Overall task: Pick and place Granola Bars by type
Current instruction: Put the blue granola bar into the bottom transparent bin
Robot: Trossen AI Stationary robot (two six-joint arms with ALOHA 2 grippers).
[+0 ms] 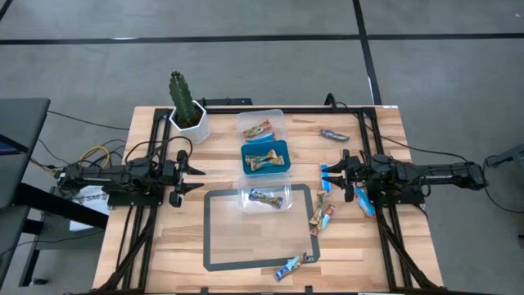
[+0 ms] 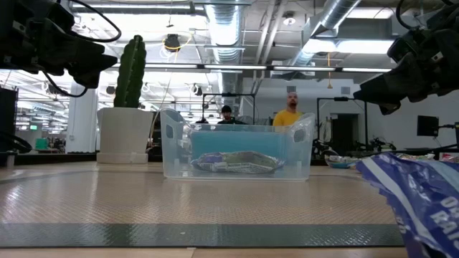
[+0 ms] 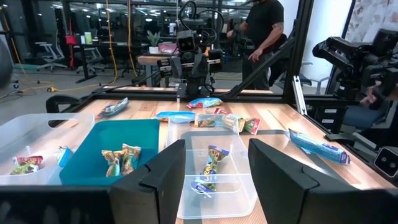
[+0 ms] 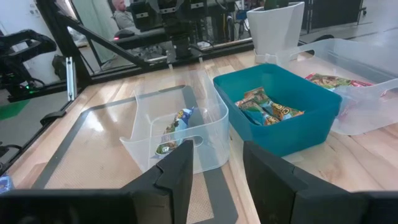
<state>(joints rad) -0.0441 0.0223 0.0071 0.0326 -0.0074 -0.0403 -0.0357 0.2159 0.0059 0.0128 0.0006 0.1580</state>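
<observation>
Bright, even overhead light; soft shadows. Ceiling lamps glare in low view. Crinkled blue foil wrapper [image 2: 419, 197] blurred close up. Wrist views bend at edges.

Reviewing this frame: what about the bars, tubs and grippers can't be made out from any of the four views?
- Printed names on the granola bars: too small in the high view.
- Blue tub contents: low view, the clear tub stands in front.
- Blue bar: low view, cut off by the picture's edge.
- Left gripper and right gripper: both are open and empty; they are clearly raised above the table, but the views don't show exactly how high.
</observation>
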